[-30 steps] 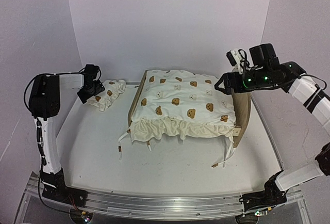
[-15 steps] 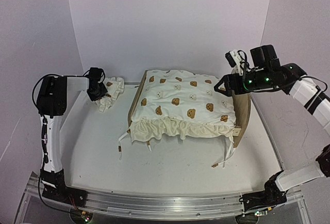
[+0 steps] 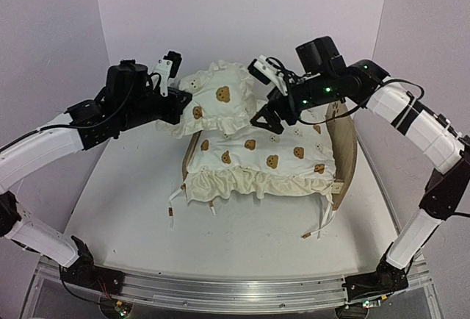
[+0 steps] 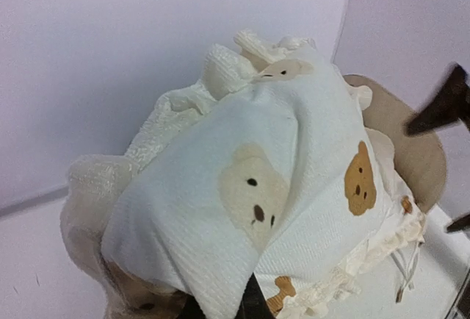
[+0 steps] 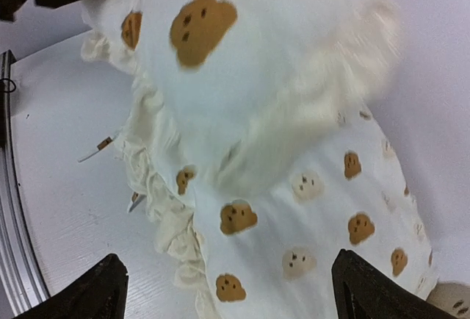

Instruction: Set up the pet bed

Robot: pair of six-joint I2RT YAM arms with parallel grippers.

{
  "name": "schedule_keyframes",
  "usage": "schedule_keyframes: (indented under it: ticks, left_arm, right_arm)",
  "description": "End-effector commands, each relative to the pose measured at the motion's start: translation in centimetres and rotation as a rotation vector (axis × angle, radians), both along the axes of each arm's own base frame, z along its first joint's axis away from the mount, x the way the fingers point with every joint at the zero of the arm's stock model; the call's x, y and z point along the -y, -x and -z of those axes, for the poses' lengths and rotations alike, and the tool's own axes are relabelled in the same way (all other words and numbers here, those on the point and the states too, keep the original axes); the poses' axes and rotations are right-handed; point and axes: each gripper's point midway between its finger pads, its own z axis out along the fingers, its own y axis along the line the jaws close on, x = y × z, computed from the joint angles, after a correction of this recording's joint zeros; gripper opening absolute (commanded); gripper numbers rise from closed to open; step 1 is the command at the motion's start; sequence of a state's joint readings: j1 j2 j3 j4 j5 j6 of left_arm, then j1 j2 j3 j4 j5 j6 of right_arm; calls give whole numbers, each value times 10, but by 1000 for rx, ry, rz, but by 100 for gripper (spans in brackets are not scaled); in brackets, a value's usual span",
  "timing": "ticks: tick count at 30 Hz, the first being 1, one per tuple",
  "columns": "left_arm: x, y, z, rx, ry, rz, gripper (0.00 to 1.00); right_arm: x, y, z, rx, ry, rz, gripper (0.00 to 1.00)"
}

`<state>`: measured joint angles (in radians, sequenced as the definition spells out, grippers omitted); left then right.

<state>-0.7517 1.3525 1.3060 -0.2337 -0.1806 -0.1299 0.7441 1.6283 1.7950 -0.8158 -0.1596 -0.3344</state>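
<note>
- Bed (image 3: 345, 150): in the middle of the surface (image 3: 125, 209), lying lengthwise from 9 to 3 o'clock. One plywood end board stands clear at 3 o'clock; only the edge of the other shows at 9 o'clock.
- Cushion (image 3: 264, 153): spread over the bed and hiding its base. Ruffle hangs over the 6 o'clock side, ties (image 3: 171, 212) trailing onto the surface.
- Pillow (image 3: 217, 98): lifted off the surface, hanging over the cushion's 12 o'clock edge, a little toward 11. Cannot tell whether it touches the cushion.
- Left gripper (image 3: 170, 106): at the pillow's 9 o'clock side, clamped tight on a pinch of its fabric and carrying its weight.
- Right gripper (image 3: 268, 109): at the pillow's 3 o'clock side, spread wide, holding nothing. Pillow and cushion fill its wrist view between the two fingertips.
</note>
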Motion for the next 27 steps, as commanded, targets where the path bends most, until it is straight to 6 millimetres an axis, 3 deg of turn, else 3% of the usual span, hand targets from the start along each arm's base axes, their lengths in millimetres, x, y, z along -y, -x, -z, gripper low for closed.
schedule_keyframes:
  ticks: [1, 5, 8, 19, 22, 25, 26, 27]
  left_arm:
    - [22, 42, -11, 161, -235, 119, 0]
    - [53, 66, -7, 181, -301, 236, 0]
    - [65, 72, 1, 169, -334, 283, 0]
    - [77, 91, -1, 179, -284, 403, 0]
    - [78, 99, -7, 188, -259, 445, 0]
    - [78, 109, -14, 204, -224, 487, 0]
    - [77, 112, -16, 212, -213, 498, 0]
    - [77, 115, -19, 220, -201, 507, 0]
  right_arm:
    - [-34, 6, -70, 224, -26, -68, 98]
    - [-43, 4, -79, 296, 30, 29, 98]
    - [-47, 7, -70, 272, 40, 38, 98]
    - [-68, 41, 24, 111, 170, -215, 95]
    - [-75, 39, 35, 86, 152, -215, 85]
    - [-78, 37, 31, 79, 112, -182, 58]
    - [-79, 40, 28, 80, 84, -189, 57]
    - [-79, 41, 24, 89, 51, -183, 64]
